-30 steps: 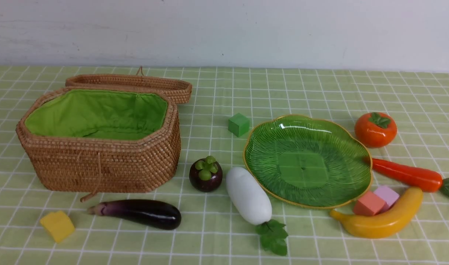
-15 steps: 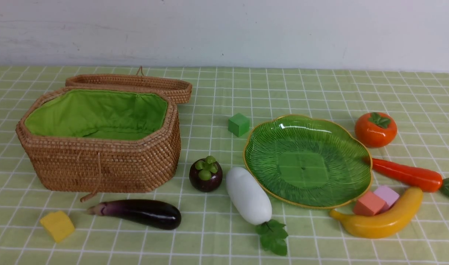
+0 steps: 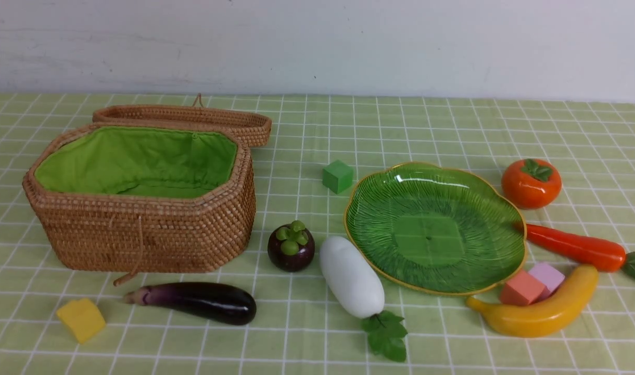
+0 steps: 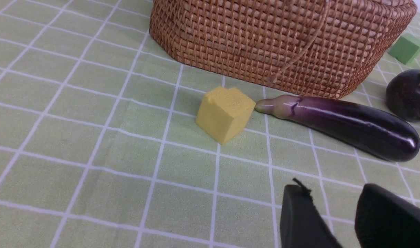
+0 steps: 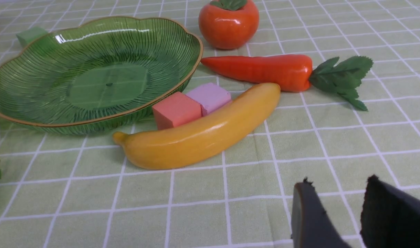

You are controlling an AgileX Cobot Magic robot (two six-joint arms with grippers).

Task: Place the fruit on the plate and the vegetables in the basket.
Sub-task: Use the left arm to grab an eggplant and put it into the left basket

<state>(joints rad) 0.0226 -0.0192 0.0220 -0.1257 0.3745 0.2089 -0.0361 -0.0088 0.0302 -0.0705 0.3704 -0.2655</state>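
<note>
Nothing sorted yet; my left gripper (image 4: 334,193) and right gripper (image 5: 337,186) hang half-parted, empty. Next I'd grab the eggplant (image 4: 344,125).

A white wall (image 3: 317,47), faintly scuffed and speckled, is seen along twelve o'clock. Everything below it, down to six o'clock, is covered by a pale green tablecloth (image 3: 453,125) checked with white lines. Soft, even light is cast; shadows are kept faint.
</note>
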